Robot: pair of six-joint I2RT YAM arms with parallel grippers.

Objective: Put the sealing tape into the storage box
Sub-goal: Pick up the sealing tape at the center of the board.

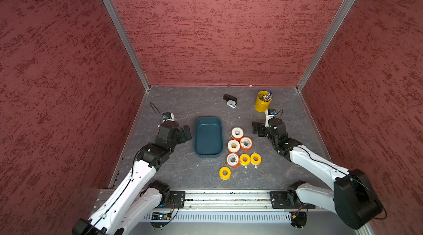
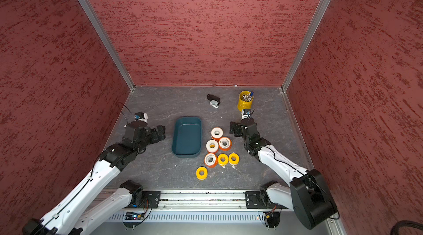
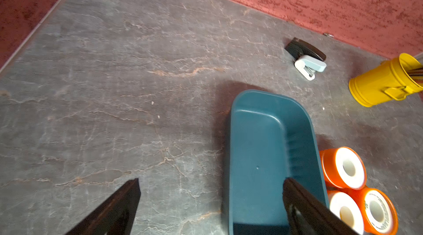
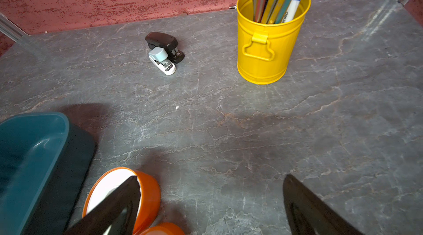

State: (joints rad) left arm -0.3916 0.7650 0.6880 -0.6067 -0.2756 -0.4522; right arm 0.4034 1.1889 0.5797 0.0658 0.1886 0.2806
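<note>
The teal storage box [image 1: 208, 137] [image 2: 187, 138] lies empty at the table's middle. To its right sits the sealing tape: several rolls in a loose cluster, orange-sided ones [image 1: 237, 133] [image 1: 246, 143] farther back, yellow ones [image 1: 245, 159] [image 1: 256, 158] nearer, and one yellow roll [image 1: 225, 173] apart at the front. My left gripper [image 1: 187, 132] [image 3: 211, 181] hangs open just left of the box, holding nothing. My right gripper [image 1: 254, 128] [image 4: 211, 177] is open right of the farthest orange roll [image 4: 146, 197], and one finger [image 4: 119, 204] overlaps that roll in the right wrist view.
A black stapler [image 1: 230, 101] and a white one lie together at the back. A yellow pen cup [image 1: 262, 102] full of pens stands at the back right, close behind my right wrist. Red walls enclose the table on three sides, and a metal rail [image 1: 229, 197] runs along the front.
</note>
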